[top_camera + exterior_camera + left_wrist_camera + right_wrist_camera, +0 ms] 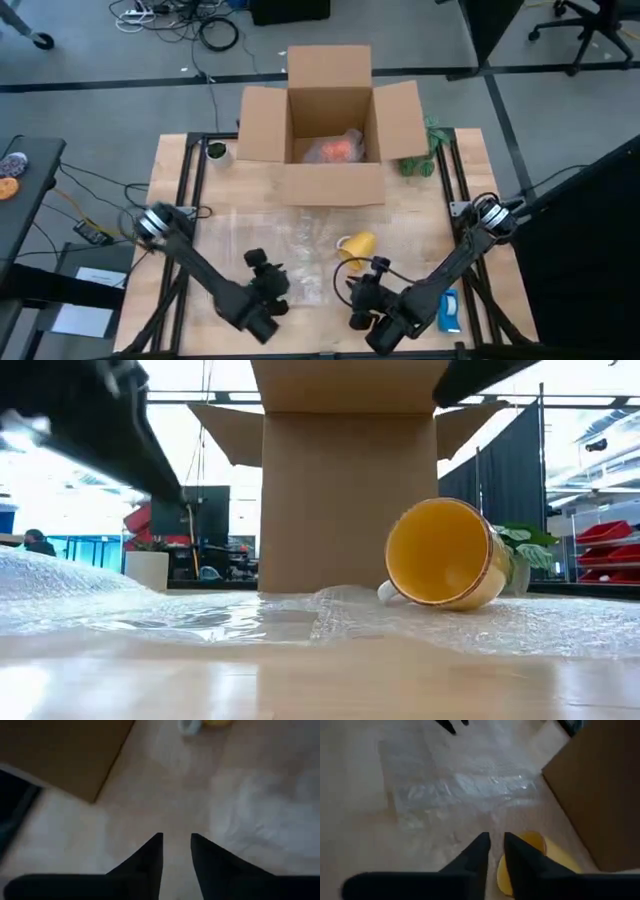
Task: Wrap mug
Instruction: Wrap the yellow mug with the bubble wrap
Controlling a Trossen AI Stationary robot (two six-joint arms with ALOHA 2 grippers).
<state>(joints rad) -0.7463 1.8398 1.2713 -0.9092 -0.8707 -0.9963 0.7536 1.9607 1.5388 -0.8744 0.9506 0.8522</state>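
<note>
Where the right claw (493, 851) hangs, the mug (530, 865) shows partly.

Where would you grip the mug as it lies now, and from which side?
The mug lies on its side on the bubble wrap, mouth toward the table's near edge, handle low by the wrap. Probably best to come from above with the right gripper and pinch the upper rim, one finger inside the mouth.

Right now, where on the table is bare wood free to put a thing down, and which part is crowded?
Bare wood shows along the table on its left side, between the bubble wrap and the left edge. The middle is crowded: the wrap, the mug lying on its side, and both tools, left and right. The box fills the far edge.
</note>
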